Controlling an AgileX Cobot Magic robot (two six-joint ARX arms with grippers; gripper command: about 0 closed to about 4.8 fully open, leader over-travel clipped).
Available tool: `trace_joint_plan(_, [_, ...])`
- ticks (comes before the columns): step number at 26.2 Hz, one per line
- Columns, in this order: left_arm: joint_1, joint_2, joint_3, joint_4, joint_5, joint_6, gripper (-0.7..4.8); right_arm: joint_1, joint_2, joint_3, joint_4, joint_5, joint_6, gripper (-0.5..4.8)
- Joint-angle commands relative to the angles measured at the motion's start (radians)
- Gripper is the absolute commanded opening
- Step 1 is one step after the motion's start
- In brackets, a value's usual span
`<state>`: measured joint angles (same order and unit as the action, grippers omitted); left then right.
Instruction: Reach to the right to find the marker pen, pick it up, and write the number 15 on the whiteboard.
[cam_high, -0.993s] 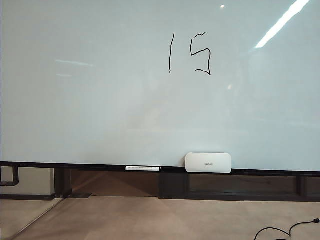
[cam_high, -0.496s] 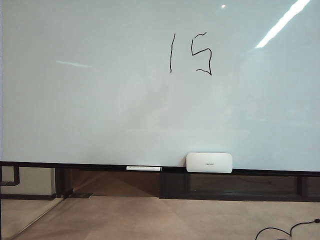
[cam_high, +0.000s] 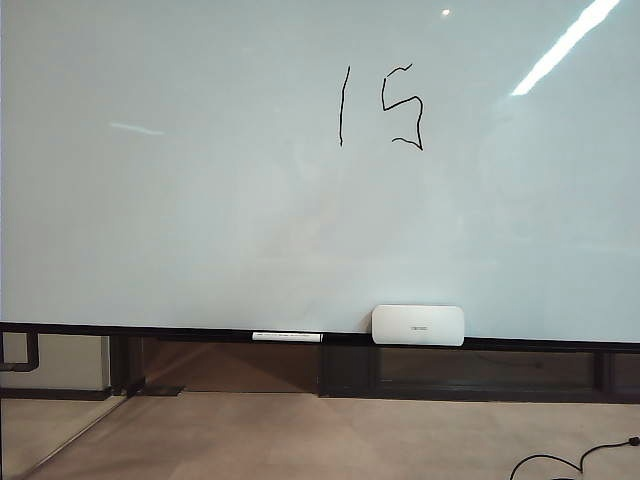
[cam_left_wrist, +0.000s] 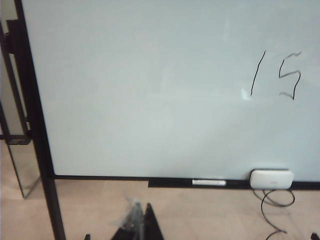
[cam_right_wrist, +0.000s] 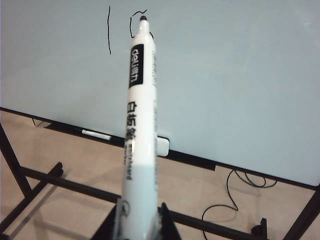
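A whiteboard (cam_high: 200, 220) fills the frame, with the number 15 (cam_high: 381, 106) in black at upper centre. The right gripper (cam_right_wrist: 140, 222) clamps the marker pen (cam_right_wrist: 136, 125), tip toward the board but clear of it, suggesting writing is done. The left gripper (cam_left_wrist: 135, 225) is about level with the right; its jaws are closed.

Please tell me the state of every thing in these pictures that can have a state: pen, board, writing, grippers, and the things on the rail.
marker pen: uncapped, clamped in the right gripper, tip off the board.
whiteboard: upright, bearing writing.
number 15: both digits drawn.
left gripper: closed, nothing seen in it.
white box: resting on the bottom rail.
white stick: lying flat on the rail.
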<state>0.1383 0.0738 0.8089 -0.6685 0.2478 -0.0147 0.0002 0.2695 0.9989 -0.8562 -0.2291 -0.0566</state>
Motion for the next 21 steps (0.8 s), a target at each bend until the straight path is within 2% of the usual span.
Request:
trace_joint_plan(1, [0.0, 0.0, -0.061, 0.133, 0.0, -0.017, -0.06, 0.002, -0.013, -0.088, 0.156, -0.002, 0.005, -0.01])
trace_joint_plan(7, [0.0, 0.002, -0.189, 0.276, 0.0, -0.019, -0.06, 0.002, -0.017, -0.28, 0.327, -0.011, 0.019, -0.01])
trace_joint_plan(12, [0.0, 0.002, -0.302, 0.346, -0.004, -0.111, -0.06, 0.002, -0.018, -0.417, 0.497, -0.01, 0.075, -0.01])
trace_joint_plan(17, [0.0, 0.002, -0.38, 0.407, -0.035, -0.119, -0.06, 0.002, -0.018, -0.541, 0.658, -0.01, 0.087, -0.01])
trace_joint_plan(21, [0.0, 0.002, -0.43, 0.422, -0.051, -0.163, -0.06, 0.002, -0.018, -0.618, 0.708, -0.008, 0.091, -0.01])
